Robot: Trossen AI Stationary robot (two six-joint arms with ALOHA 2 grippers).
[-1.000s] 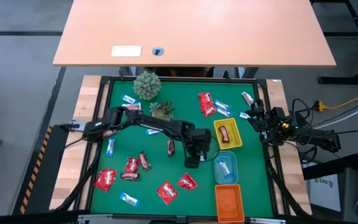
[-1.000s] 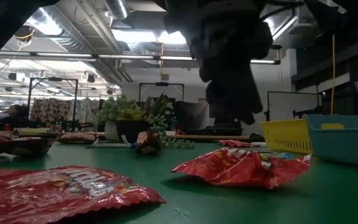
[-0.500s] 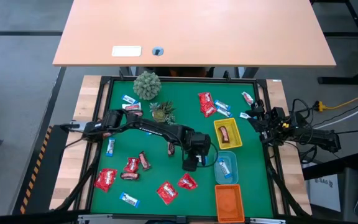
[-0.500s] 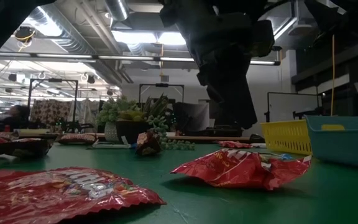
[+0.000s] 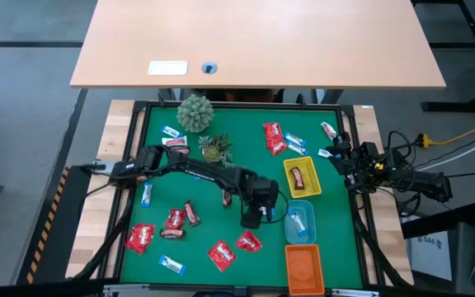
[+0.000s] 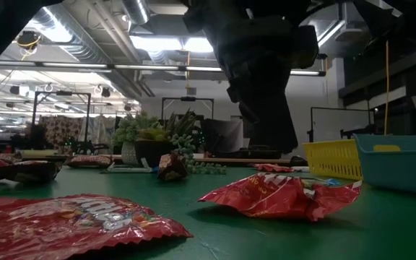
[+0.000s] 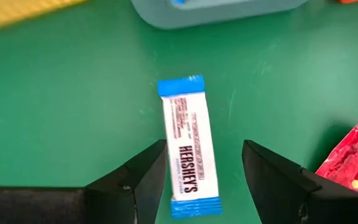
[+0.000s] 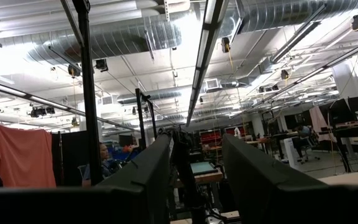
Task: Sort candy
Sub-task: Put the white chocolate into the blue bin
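Observation:
A blue-and-white wrapped candy bar (image 7: 189, 146) lies flat on the green mat (image 7: 73, 93). My left gripper (image 7: 204, 155) hangs open over it, pointing steeply down, one finger on either side of the bar's near half; I see no touch. In the high view this gripper (image 5: 252, 218) is mid-table, just left of the blue tray (image 5: 300, 221). More candy is scattered around: red packets (image 5: 139, 238), brown bars (image 5: 191, 213), blue-and-white wrappers (image 5: 171, 264). My right gripper (image 5: 336, 153) waits at the table's right edge, open and pointing up (image 8: 194, 162).
The yellow tray (image 5: 301, 176), blue tray and orange tray (image 5: 303, 266) stand in a row along the right side. Two small plants (image 5: 195, 112) (image 5: 214, 148) sit at the far left-centre. A red packet (image 6: 280, 195) lies close to the left gripper's near side.
My left gripper has edged toward the table's near-left and a little lower over the mat, and has turned slightly at the wrist. Its fingers have stayed open. No candy has moved.

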